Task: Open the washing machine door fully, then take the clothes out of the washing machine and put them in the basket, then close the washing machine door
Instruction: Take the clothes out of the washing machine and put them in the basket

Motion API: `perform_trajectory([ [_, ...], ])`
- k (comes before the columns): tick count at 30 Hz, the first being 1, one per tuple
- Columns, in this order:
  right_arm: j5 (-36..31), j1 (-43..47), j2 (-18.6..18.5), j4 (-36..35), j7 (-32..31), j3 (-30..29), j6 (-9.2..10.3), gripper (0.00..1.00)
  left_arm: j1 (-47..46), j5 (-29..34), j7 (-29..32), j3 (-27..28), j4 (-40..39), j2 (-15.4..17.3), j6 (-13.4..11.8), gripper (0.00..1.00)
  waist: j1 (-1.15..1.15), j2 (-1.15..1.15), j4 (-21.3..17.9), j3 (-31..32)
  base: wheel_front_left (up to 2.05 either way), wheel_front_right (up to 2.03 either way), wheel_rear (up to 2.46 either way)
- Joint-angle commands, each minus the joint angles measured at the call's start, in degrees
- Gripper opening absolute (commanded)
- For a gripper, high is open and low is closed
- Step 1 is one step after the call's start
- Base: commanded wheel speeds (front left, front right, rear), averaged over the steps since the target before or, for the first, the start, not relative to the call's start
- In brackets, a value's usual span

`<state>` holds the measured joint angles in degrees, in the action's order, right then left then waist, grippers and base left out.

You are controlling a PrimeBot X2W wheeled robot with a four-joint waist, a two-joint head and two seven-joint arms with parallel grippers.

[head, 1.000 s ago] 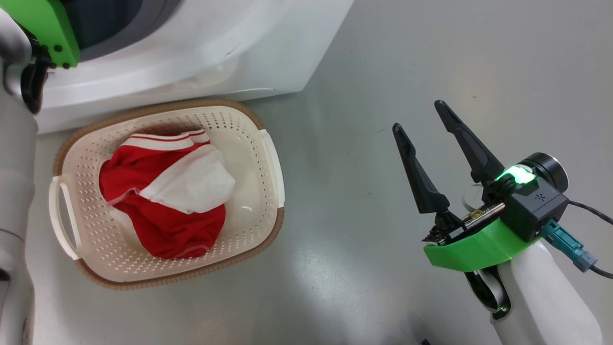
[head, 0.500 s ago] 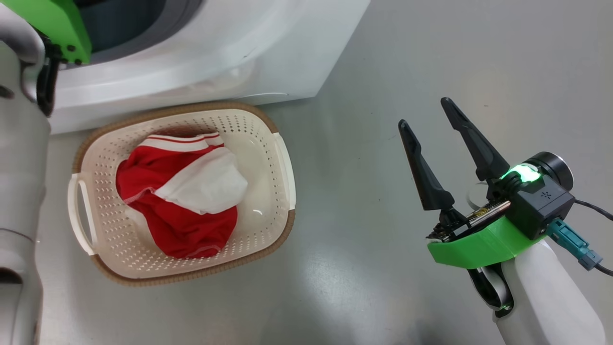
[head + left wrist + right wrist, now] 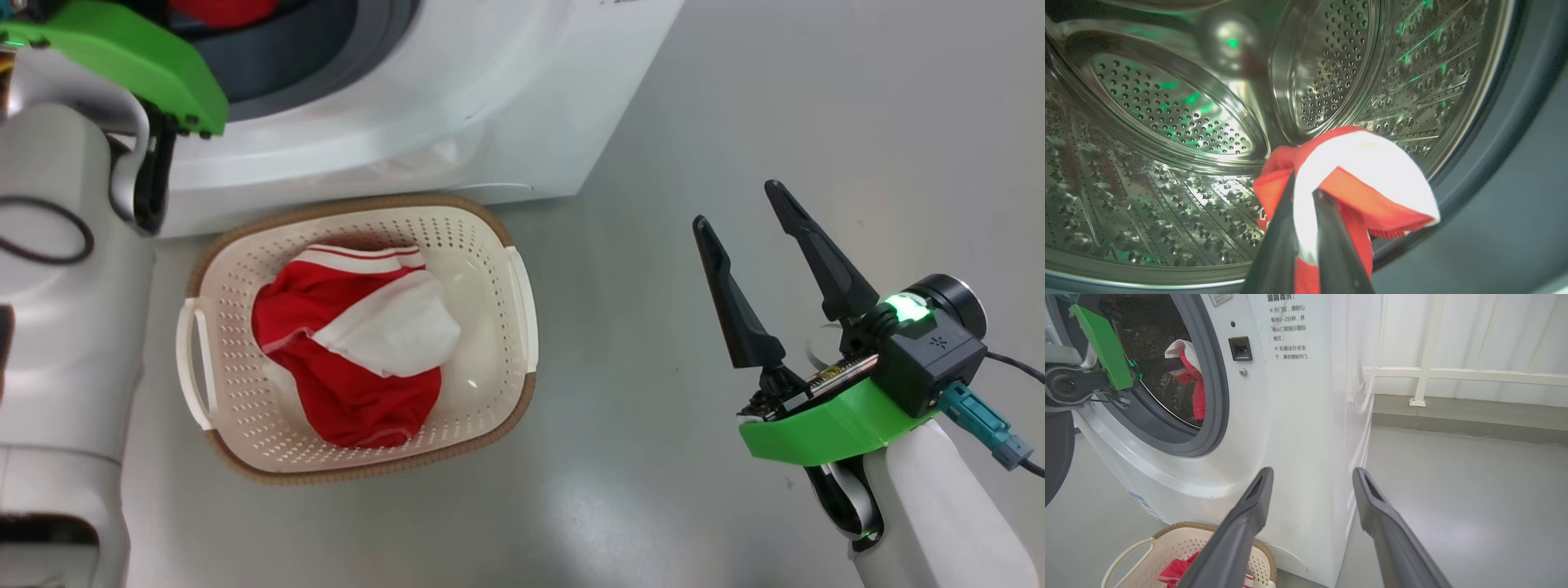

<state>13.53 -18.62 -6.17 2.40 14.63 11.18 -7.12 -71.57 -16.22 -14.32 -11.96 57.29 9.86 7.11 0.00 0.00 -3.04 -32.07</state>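
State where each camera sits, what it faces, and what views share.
Head view: on the head, looking down at the basket and floor; open right tool, pale left forearm.
Left wrist view: left wrist, facing into the drum; left tool shut on a red-and-white garment.
Right wrist view: right wrist, facing the washing machine; its own open fingers.
Shared: both wrist views show that garment; head and right wrist views, the basket.
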Motion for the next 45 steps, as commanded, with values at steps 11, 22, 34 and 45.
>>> perform_trajectory([
  [11, 0.1, 4.0, 0.3, -0.4, 0.4, 0.9, -0.36, 1.0, 14.4, 0.2, -0.7, 5.7, -15.0, 1.2, -0.5, 0.0, 0.0, 0.0, 2.3, 8.1, 0.0, 0.0, 0.0],
  [22, 1.1, 6.7, 1.2, 1.0, 0.4, 1.3, -0.36, 1.0, 26.9, 1.1, -0.7, 7.7, -22.9, 0.7, 0.0, 0.0, 0.0, 0.0, 2.8, 15.4, 0.0, 0.0, 0.0],
  [34, 1.2, 9.6, 1.7, 1.3, 0.4, 0.8, -0.36, 1.0, 39.7, 1.8, -0.7, 9.0, -34.2, 0.3, -0.3, 0.0, 0.0, 0.0, 2.5, 20.5, 0.0, 0.0, 0.0],
  [45, 1.3, 10.6, 2.0, 0.9, 0.4, 0.7, -0.36, 1.0, 46.6, -0.1, 3.0, 9.1, -47.0, -0.3, -1.8, 0.0, 0.0, 0.0, 2.4, 21.9, 0.0, 0.0, 0.0],
])
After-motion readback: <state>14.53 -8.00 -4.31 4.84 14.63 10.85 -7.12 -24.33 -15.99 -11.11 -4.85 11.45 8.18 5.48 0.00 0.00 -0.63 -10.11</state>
